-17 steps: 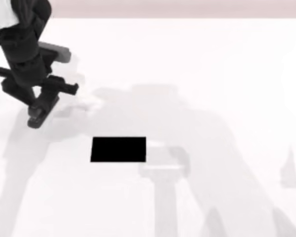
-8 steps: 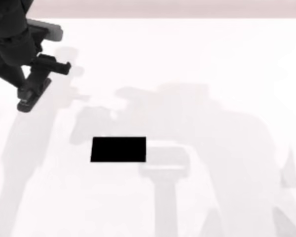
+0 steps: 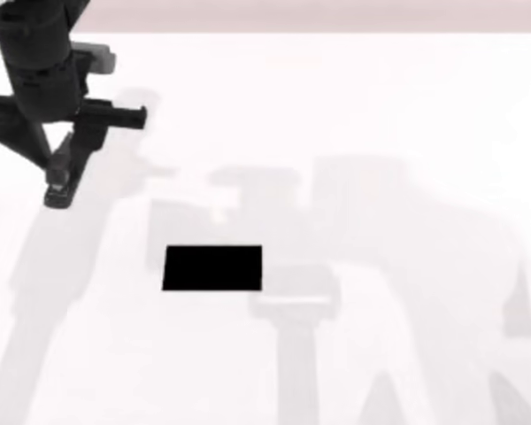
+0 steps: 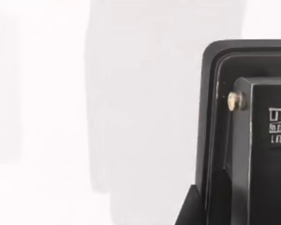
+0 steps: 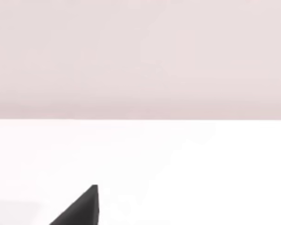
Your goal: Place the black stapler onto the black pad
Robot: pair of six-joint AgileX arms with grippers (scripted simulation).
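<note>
The black stapler (image 3: 57,192) hangs at the far left of the table, well back and left of the black pad (image 3: 212,267). My left gripper (image 3: 60,168) is shut on the stapler, its two fingers closing in a V onto the bar. The stapler's lighter mark shows at its near end. In the left wrist view the stapler (image 4: 253,154) fills one side, with one dark finger (image 4: 191,213) beside it. The pad lies flat with nothing on it. My right arm is outside the top view; only one fingertip (image 5: 82,208) shows in its wrist view.
Pale grey shadows of the arms spread across the white table (image 3: 380,133), one of them touching the pad's right edge. The table's far edge meets a pinkish wall (image 3: 336,13) at the back.
My left arm has carried the stapler toward the far left corner and turned, so the bar now points more straight toward the front. The pad has not moved.
</note>
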